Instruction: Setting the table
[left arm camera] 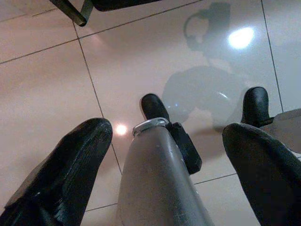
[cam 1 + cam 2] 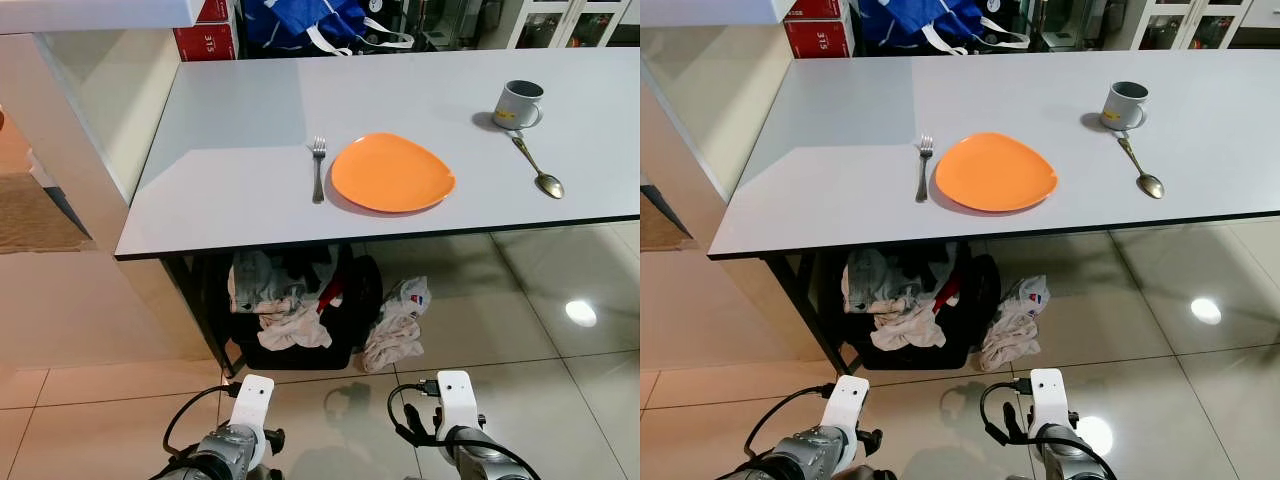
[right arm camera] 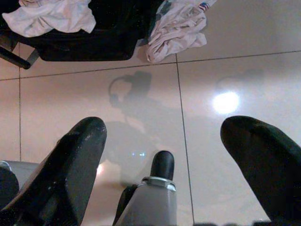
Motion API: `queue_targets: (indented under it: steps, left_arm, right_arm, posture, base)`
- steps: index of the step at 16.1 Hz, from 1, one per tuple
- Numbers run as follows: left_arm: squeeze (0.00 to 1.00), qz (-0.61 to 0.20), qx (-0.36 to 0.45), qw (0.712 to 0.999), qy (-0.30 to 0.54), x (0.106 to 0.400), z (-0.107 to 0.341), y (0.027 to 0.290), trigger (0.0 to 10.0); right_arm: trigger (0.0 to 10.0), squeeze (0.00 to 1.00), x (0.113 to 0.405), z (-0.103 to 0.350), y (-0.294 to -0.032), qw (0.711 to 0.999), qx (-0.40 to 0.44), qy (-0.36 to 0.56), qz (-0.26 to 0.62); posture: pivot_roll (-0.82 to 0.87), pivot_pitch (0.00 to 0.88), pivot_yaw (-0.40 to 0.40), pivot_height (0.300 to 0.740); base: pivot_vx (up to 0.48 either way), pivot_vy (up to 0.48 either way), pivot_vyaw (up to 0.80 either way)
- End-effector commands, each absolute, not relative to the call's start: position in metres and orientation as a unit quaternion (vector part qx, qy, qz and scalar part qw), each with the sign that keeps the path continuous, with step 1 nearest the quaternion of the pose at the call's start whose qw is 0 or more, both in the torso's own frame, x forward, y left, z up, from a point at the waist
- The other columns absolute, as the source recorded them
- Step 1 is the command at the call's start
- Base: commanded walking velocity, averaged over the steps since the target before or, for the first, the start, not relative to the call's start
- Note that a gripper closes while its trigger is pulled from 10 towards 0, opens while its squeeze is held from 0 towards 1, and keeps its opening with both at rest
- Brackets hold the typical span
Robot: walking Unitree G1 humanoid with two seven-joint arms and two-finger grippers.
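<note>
Both arms hang low over the tiled floor (image 2: pixel 520 330) at the near edge of the scene, the left gripper (image 1: pixel 160 155) and the right gripper (image 3: pixel 160 155) each with black fingers spread wide and holding nothing, pointed down at the glossy tiles.

Beyond them stands the grey table (image 2: pixel 250 110), the largest item in view, with a black basket (image 2: pixel 300 340) of crumpled laundry (image 2: pixel 290 320) underneath and a bundle of pale cloth (image 2: pixel 398 325) on the floor just to the basket's right. On the tabletop, an orange plate (image 2: pixel 392 172) sits near the front edge. A fork (image 2: pixel 318 168) lies just left of the plate, tines pointing to the far side. Well to the right and farther back, a grey mug (image 2: pixel 519 103) stands upright, and a spoon (image 2: pixel 538 168) lies slanting on its near side, handle end close to the mug's base, bowl toward the near edge.

The setting appears largely laid, with the robot standing back from the table. Judged from the layout, the mug and spoon sit apart from the plate, so any further move would call for stepping closer, raising an arm to table height and bringing the spoon in beside the plate's right edge.
</note>
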State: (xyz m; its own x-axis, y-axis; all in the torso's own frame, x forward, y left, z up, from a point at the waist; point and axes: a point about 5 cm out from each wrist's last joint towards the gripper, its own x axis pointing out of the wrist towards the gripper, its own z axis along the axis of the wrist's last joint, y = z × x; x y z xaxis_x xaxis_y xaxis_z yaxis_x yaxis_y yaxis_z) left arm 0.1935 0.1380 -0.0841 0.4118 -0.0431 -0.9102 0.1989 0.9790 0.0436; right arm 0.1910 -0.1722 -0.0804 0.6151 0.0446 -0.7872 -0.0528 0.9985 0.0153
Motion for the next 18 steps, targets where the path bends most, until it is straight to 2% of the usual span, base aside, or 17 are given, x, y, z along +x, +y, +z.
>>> queue_targets:
  steps: [1, 5, 10, 18]
  left_arm:
    - [0.0, -0.074, 0.075, 0.837, 0.537, 0.194, -0.084, 0.139, 10.0]
    - [0.0, -0.096, 0.087, 0.853, 0.505, 0.202, -0.08, 0.139, 10.0]
    - [0.0, -0.091, 0.087, 0.857, 0.499, 0.202, -0.079, 0.143, 10.0]
    - [0.0, -0.074, 0.076, 0.865, 0.49, 0.206, -0.077, 0.146, 10.0]
  right_arm:
    - [10.0, 0.0, 0.19, -0.081, -0.17, 0.895, -0.007, 0.445, 0.032]
    - [10.0, 0.0, 0.189, -0.082, -0.169, 0.894, -0.008, 0.446, 0.038]
    - [10.0, 0.0, 0.188, -0.082, -0.17, 0.893, -0.01, 0.448, 0.041]
    - [10.0, 0.0, 0.185, -0.084, -0.17, 0.89, -0.012, 0.453, 0.042]
  posture:
    - [-0.15, 0.0, 0.032, 0.727]
    - [-0.15, 0.0, 0.031, 0.727]
    - [-0.14, 0.0, 0.028, 0.727]
    - [-0.14, 0.0, 0.026, 0.727]
  base:
    - [0.0, 0.0, 0.0]
    - [0.0, 0.0, 0.0]
    - [0.0, 0.0, 0.0]
    - [0.0, 0.48, 0.0]
